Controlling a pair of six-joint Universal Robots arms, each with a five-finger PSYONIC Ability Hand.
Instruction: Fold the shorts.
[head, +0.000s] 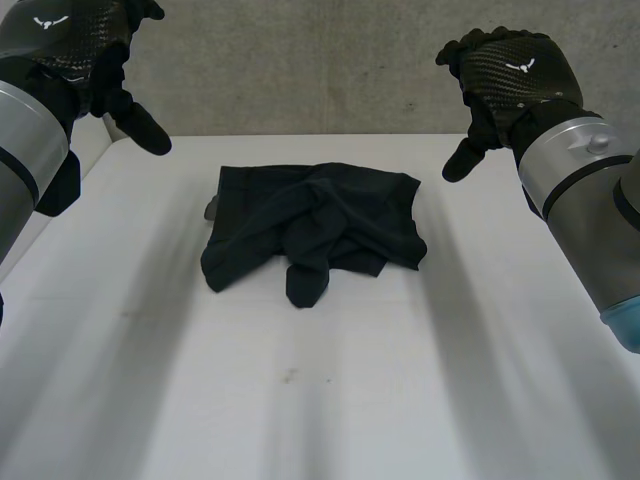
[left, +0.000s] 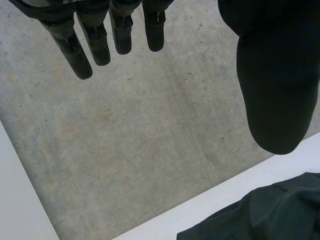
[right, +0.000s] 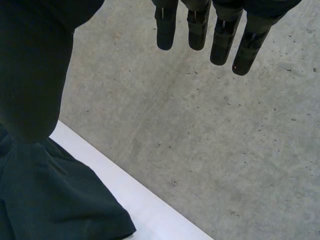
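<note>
In the head view the left hand (head: 95, 60) and the right hand (head: 505, 75) are both raised above the far side of the white table (head: 300, 410), with their thumbs pointing inward toward each other. Both hands are spread and hold nothing. The dark shorts (head: 315, 230) lie crumpled on the table between the two hands, apart from both. One bunched fold sticks out on the side away from the hands. A grey concrete floor shows beyond the table.

In the left wrist view the left hand (left: 95, 42) has straight, slightly parted fingers and its thumb is held wide of them, so the hand is open and empty. The shorts (left: 270, 215) lie on the table just beyond the thumb tip, not touching it, and concrete shows past the fingertips.

In the right wrist view the right hand (right: 200, 27) is the same, with extended fingers, thumb apart and nothing grasped. The shorts (right: 50, 200) lie on the table under the thumb, well clear of the fingertips.
</note>
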